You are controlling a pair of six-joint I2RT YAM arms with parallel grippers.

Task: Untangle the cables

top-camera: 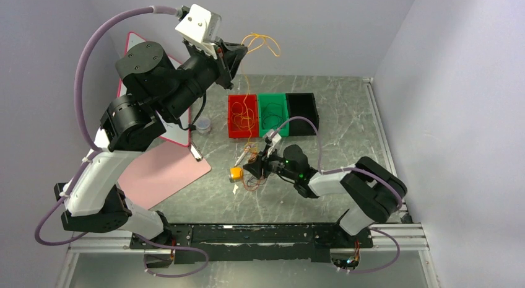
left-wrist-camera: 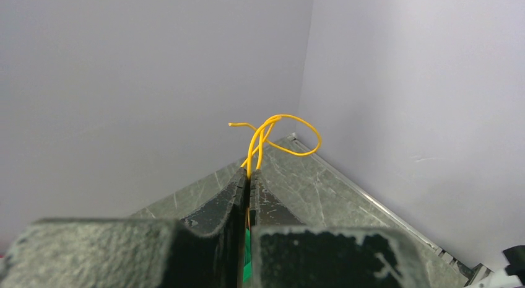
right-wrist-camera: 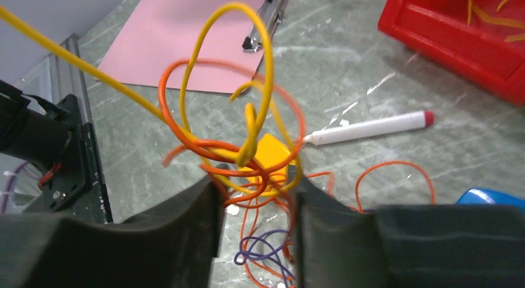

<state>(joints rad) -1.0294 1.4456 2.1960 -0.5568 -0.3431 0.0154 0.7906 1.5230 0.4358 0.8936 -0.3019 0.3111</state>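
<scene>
Top external view, left to right: we see our left gripper (top-camera: 230, 56) high at upper centre, pinched tight on a yellow strand (top-camera: 263, 41); the strand drops down-frame to the cables (top-camera: 251, 179) heaped mid-frame; there our right gripper (top-camera: 255, 168) stands part-spread, orange loops (right-wrist-camera: 210, 145) threaded loosely between its fingers (right-wrist-camera: 186, 220).

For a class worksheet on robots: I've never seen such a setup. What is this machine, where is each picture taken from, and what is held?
Two robot arms are bolted to a table. One picture looks down from above; the other two come from cameras on the wrists. The left gripper, raised high, is shut on a yellow cable. The right gripper, low, stands open around a tangle of cables. Nearby: a red bin, green bin, black bin, marker and pink sheet.
</scene>
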